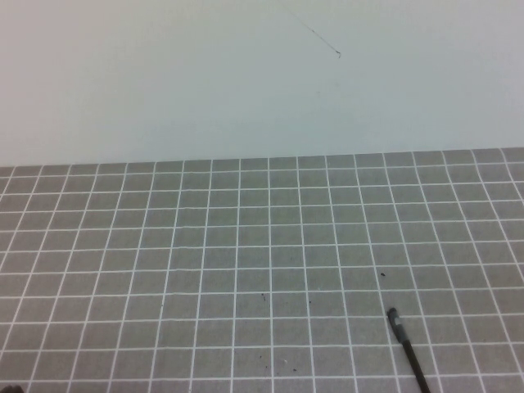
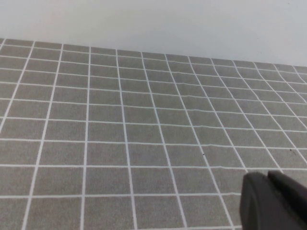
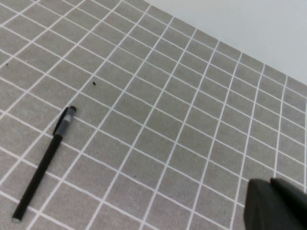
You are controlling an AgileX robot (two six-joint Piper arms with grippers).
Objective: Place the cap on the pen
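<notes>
A thin black pen [image 1: 407, 348] lies flat on the grid mat near the front right, running off the high view's bottom edge. In the right wrist view the pen [image 3: 44, 163] shows whole: a grey section with a clip at one end and a small silver end at the other. No separate cap shows in any view. My right gripper [image 3: 268, 182] hangs above the mat, well to the side of the pen, its jaws shut on nothing. My left gripper [image 2: 265, 176] is shut too, over bare mat with no pen near it. Only the tip of my left gripper shows in the high view, at the bottom left corner.
The grey mat with white grid lines [image 1: 246, 270] covers the table up to a plain pale wall [image 1: 246, 74] at the back. A few small dark specks [image 1: 264, 296] dot the mat.
</notes>
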